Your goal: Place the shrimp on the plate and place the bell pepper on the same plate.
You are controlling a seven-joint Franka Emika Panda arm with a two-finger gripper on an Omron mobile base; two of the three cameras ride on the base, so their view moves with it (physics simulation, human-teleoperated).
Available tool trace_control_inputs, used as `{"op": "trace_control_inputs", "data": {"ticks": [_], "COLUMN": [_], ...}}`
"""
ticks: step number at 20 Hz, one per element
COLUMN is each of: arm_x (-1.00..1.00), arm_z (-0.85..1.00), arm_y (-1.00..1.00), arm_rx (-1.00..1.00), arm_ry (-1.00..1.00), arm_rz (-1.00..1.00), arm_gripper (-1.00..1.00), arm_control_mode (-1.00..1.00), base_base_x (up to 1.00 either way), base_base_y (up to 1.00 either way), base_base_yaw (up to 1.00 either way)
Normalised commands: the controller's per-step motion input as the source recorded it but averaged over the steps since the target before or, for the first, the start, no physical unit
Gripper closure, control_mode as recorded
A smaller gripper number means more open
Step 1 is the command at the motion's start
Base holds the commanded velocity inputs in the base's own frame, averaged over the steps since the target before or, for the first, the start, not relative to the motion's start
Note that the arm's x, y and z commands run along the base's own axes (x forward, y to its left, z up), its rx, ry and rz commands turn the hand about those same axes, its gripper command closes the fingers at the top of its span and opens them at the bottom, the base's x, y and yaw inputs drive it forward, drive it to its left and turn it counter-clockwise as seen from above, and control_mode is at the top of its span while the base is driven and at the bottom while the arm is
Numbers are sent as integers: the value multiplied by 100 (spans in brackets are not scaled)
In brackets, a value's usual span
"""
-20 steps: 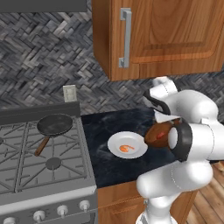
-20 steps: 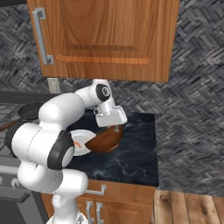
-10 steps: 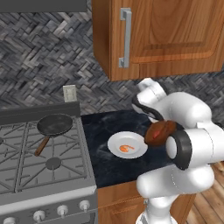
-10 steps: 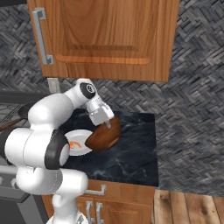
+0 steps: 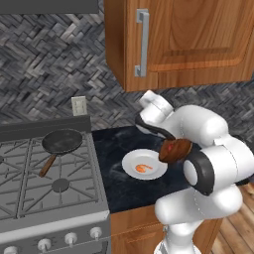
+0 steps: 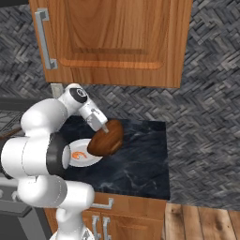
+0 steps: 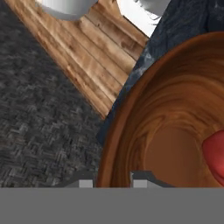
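The white plate [image 5: 130, 163] [image 6: 92, 161] lies on the dark counter with the orange shrimp [image 5: 144, 168] [image 6: 79, 154] on it. My gripper [image 6: 104, 127] [image 7: 113, 181] is shut on the rim of a brown wooden bowl [image 5: 174, 150] [image 6: 106, 138] [image 7: 175, 109]. The bowl hangs tilted over the plate's right edge. In the hand view, the red bell pepper [image 7: 215, 154] lies inside the bowl at the frame's right edge. The bowl's rim runs between my two dark fingertips [image 7: 86, 183].
A black frying pan [image 5: 62, 141] sits on the grey stove [image 5: 30, 188] to the left. A wooden cabinet [image 5: 188, 39] hangs above the counter. Dark counter [image 6: 140, 164] stretches right of the bowl, with wood floor [image 6: 201, 220] beyond its edge.
My arm has swung left, carrying the wooden bowl a little toward the plate and over its edge. The plate and shrimp stayed put.
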Motion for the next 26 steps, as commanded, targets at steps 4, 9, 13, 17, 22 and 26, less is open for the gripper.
{"op": "trace_control_inputs", "data": {"ticks": [4, 9, 13, 17, 22, 26], "arm_x": [1, 0, 0, 0, 1, 0], "arm_z": [2, 0, 0, 0, 5, 5], "arm_y": [31, 28, 14, 10, 8, 19], "arm_rx": [-13, -13, -10, -8, -6, -8], "arm_ry": [-3, 0, 0, 0, 0, 0], "arm_rz": [0, 0, 0, 0, 0, 0], "arm_gripper": [100, 100, 100, 100, 100, 100], "arm_control_mode": [-100, -100, -100, -100, -100, -100], "base_base_x": [0, 0, 0, 0, 0, 0], "base_base_y": [0, 0, 0, 0, 0, 0], "base_base_yaw": [0, 0, 0, 0, 0, 0]}}
